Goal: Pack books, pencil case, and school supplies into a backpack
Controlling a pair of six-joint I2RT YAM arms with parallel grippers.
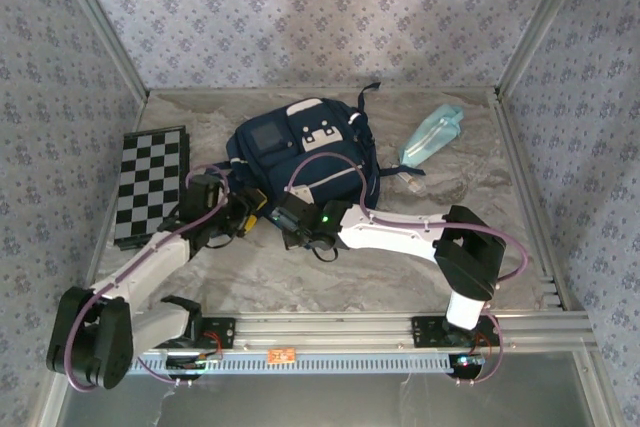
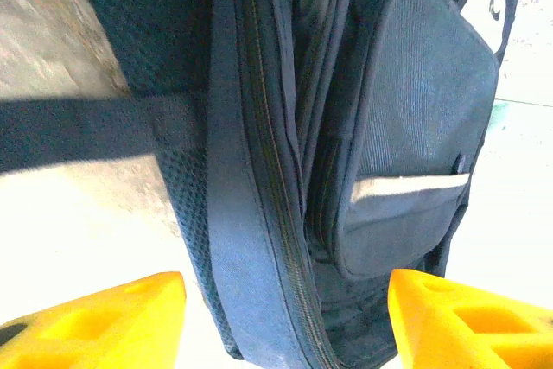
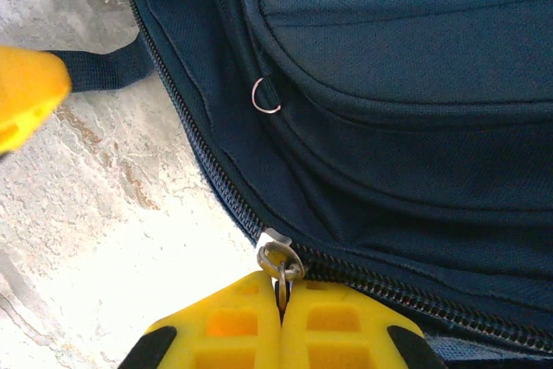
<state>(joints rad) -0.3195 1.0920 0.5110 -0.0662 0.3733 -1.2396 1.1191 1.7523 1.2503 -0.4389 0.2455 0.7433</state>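
The navy backpack (image 1: 300, 152) lies flat in the middle of the table, front pockets up. My right gripper (image 3: 281, 300) is shut on the metal zipper pull (image 3: 278, 258) at the backpack's (image 3: 389, 127) near edge. My left gripper (image 2: 285, 326) is open, and its yellow fingers (image 2: 112, 321) stand either side of the backpack's zippered side (image 2: 259, 170). Both grippers meet at the bag's near left corner, left (image 1: 256, 209) and right (image 1: 278, 219). The mint-teal pencil case (image 1: 432, 134) lies to the bag's right, with a small pale item (image 1: 405, 180) by its near end. The books are out of view.
A black-and-white checkered board (image 1: 150, 185) lies at the left, beside my left arm. A dark strap (image 2: 78, 131) runs out from the bag across the marbled tabletop (image 3: 104, 239). Patterned walls close in the back and both sides.
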